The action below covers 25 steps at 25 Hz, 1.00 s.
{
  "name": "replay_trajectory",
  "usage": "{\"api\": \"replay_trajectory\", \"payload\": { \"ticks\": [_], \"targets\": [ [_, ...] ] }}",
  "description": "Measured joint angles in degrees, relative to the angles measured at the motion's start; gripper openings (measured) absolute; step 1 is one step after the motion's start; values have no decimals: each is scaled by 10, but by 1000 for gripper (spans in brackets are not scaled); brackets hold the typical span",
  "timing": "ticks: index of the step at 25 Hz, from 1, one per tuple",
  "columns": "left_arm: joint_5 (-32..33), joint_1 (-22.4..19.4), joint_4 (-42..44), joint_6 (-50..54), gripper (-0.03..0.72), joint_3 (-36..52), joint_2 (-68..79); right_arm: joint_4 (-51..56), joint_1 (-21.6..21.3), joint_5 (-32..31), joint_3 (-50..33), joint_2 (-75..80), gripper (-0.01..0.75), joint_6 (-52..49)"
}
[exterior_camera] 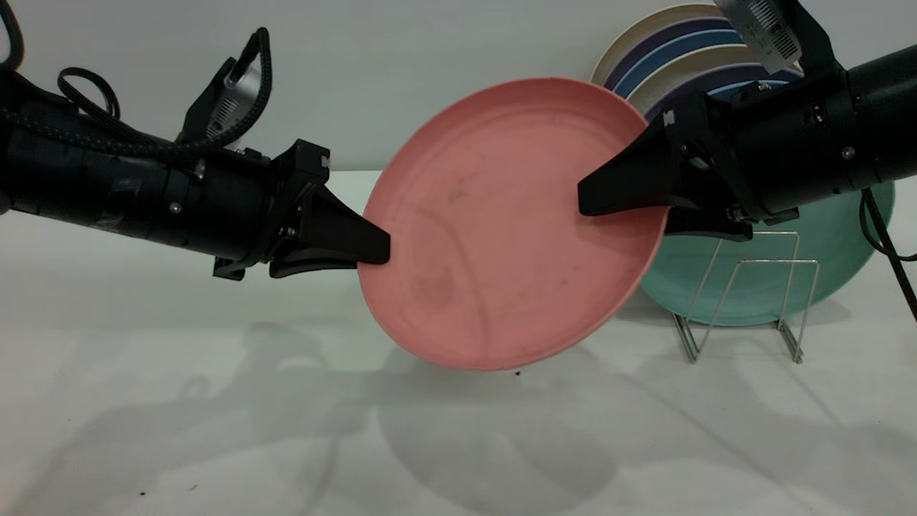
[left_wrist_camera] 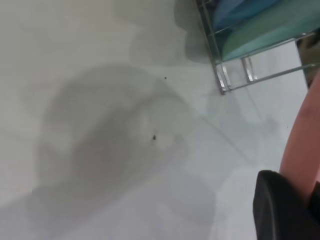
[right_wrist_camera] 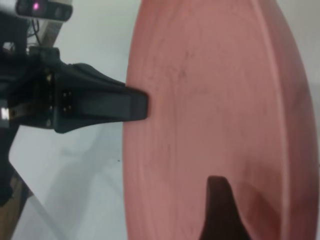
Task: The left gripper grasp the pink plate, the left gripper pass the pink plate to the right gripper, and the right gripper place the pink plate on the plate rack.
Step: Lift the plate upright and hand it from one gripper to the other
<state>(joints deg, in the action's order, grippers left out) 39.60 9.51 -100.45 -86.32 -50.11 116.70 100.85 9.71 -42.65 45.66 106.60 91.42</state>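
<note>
The pink plate (exterior_camera: 501, 236) hangs tilted on edge above the white table, held by my left gripper only. My left gripper (exterior_camera: 372, 254) is shut on its left rim, one finger on the face and one behind. My right gripper (exterior_camera: 584, 202) is still closing on the right rim, its front finger lying across the plate's face and its other finger hidden behind. The right wrist view shows the pink plate (right_wrist_camera: 210, 100) with my own finger (right_wrist_camera: 220, 205) on it and the left gripper (right_wrist_camera: 142, 107) at the far rim. The plate rack (exterior_camera: 781, 262) stands on the table at the right, below the right arm.
A teal-green plate (exterior_camera: 838, 258) stands in the rack, and plates (exterior_camera: 673, 50) of other colours stand behind it. In the left wrist view the rack (left_wrist_camera: 235, 80) stands beyond the pink plate's edge (left_wrist_camera: 302, 150). Bare white table lies below the plate.
</note>
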Motion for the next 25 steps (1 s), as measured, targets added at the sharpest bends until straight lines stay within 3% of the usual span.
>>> {"api": "replay_trajectory", "payload": {
  "ticks": [3, 8, 14, 17, 22, 25],
  "targets": [
    [6, 0, 0, -1, 13, 0, 0, 0, 0, -12, 0, 0, 416, -8],
    [9, 0, 0, -8, 14, 0, 0, -4, 0, -30, 0, 0, 154, -14],
    [17, -1, 2, 1, 65, 0, 0, -10, -1, -14, 0, 1, 145, -14],
    [27, -1, 12, 5, 212, 0, -4, -14, -1, 5, 0, 1, 96, -14],
    [-2, -1, 59, 8, 585, 0, -28, -21, 0, 36, 0, 1, 96, -1],
    [-65, -1, 114, 31, 693, 0, -59, -31, 0, 44, 0, -2, 96, 12]
  ]
}}
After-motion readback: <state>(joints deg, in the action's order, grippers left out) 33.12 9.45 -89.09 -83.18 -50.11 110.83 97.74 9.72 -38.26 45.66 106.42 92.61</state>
